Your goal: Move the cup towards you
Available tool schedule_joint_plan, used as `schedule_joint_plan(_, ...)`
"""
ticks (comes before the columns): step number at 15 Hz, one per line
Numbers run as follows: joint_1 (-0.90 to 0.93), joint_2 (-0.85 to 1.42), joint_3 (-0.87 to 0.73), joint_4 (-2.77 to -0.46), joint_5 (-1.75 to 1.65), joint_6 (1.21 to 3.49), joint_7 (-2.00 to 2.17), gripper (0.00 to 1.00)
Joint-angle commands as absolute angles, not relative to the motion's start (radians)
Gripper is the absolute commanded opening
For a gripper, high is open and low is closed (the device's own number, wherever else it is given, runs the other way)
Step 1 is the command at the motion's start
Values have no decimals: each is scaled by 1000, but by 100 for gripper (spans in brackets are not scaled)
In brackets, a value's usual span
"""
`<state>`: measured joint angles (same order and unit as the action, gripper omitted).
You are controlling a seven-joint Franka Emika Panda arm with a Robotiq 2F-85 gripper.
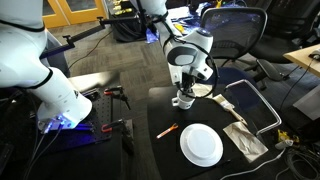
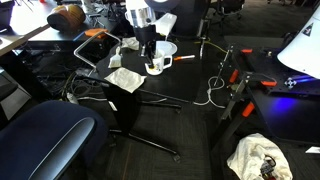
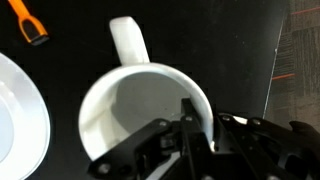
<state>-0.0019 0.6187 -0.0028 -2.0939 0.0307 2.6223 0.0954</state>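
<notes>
This room looks like a busy office. The floor (image 2: pixel 180 140) is covered in dark gray carpet. A black table (image 1: pixel 165 112) stands in the middle. Behind it is a black office chair (image 1: pixel 235 30) with a net back. In an exterior view, a dark blue chair (image 2: pixel 50 135) is very close to the camera. A wooden desk (image 1: pixel 305 55) sits at the edge. A pile of white cloth (image 2: pixel 262 160) lies on the floor.

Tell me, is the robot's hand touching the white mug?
Touching. The wrist view shows the hand straddling the white mug at its rim, one finger inside against the wall and the other outside, with no gap visible.
</notes>
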Motion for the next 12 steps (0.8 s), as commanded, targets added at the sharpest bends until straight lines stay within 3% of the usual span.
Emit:
schedule_joint_plan(1,33,542,-11,-2187,58,2586,176,3)
schedule_joint_plan(12,37,480,106,-2360,275,2619,202,3)
